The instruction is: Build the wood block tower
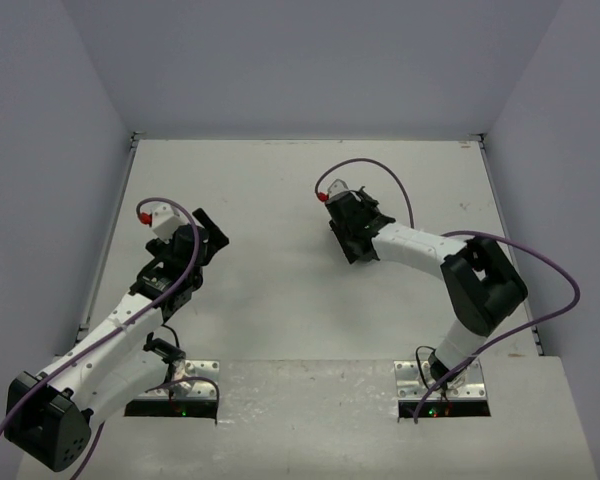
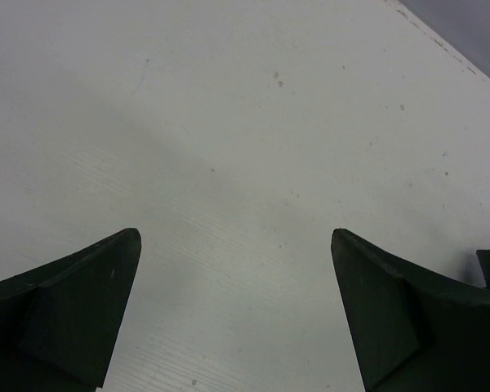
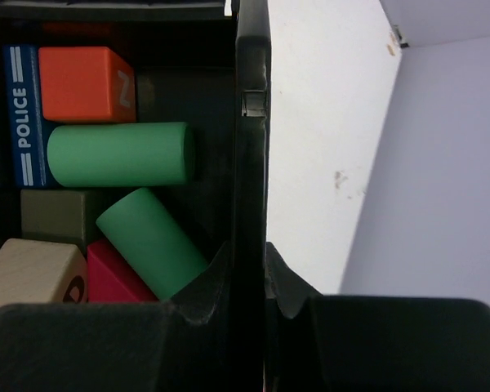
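Several wood blocks lie loose inside a black bin: an orange-red cube, a blue piece marked POLICE, two green cylinders, a tan block and a red one. My right gripper is shut on the bin's thin side wall, with one finger inside and one outside. From above, the right gripper sits mid-table and covers most of the bin. My left gripper hovers at the left, open over bare table. No tower is in view.
The white table is boxed in by grey walls on the left, back and right. A raised shelf runs along the near edge between the arm bases. Purple cables loop off both arms.
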You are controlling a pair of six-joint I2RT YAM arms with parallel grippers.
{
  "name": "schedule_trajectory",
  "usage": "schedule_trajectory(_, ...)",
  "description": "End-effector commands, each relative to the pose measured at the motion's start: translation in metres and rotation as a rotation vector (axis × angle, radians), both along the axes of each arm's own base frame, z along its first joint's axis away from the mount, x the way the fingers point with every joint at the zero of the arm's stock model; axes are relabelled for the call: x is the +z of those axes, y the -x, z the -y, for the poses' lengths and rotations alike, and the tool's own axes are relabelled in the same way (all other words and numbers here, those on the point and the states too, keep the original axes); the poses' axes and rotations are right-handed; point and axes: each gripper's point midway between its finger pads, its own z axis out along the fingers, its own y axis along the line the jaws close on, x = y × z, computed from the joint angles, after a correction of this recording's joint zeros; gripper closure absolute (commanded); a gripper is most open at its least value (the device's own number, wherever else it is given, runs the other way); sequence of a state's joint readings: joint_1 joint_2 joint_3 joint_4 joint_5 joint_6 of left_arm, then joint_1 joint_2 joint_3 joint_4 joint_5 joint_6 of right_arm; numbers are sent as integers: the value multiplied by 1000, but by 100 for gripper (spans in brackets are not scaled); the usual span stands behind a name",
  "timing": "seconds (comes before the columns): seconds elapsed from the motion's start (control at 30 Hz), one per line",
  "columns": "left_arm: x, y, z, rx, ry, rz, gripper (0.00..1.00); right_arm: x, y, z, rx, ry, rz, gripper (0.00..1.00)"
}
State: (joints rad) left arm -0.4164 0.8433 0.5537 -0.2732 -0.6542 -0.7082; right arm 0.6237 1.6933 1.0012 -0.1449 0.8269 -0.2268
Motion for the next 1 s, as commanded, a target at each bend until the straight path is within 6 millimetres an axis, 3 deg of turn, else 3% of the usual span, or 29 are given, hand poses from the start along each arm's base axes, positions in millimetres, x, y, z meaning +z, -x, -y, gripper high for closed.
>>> schedule_trajectory(0.0,23,-9,7,-24,33,64,0,53,0,24,-84,179,156,100)
schedule_trajectory(0.23,23,-9,8,-32,30,62,0,69,6,35,-101,389,162,100)
schedule_trajectory(0.37,23,-10,9,-39,27,58,0,59,15,44,-104,542,41,100)
schedule_trajectory(0.47,23,-10,10,-40,28,56,0,48,22,47,-131,553,-9,100)
schedule_trajectory(0.63,22,-10,10,-42,29,56,0,47,34,52,-183,654,-50,100)
schedule_trajectory(0.7,22,-10,10,-43,28,54,0,47,48,60,-226,679,-79,100)
schedule_trajectory(0.73,22,-10,11,-46,30,53,0,53,55,65,-260,709,-78,100)
schedule_trajectory(0.8,21,-11,12,-53,30,51,0,74,58,64,-373,638,99,100)
schedule_trajectory(0.83,21,-11,13,-55,31,51,0,86,63,67,-339,754,61,100)
schedule_trajectory(0.97,22,-10,13,-59,30,51,0,66,58,54,-282,818,54,100)
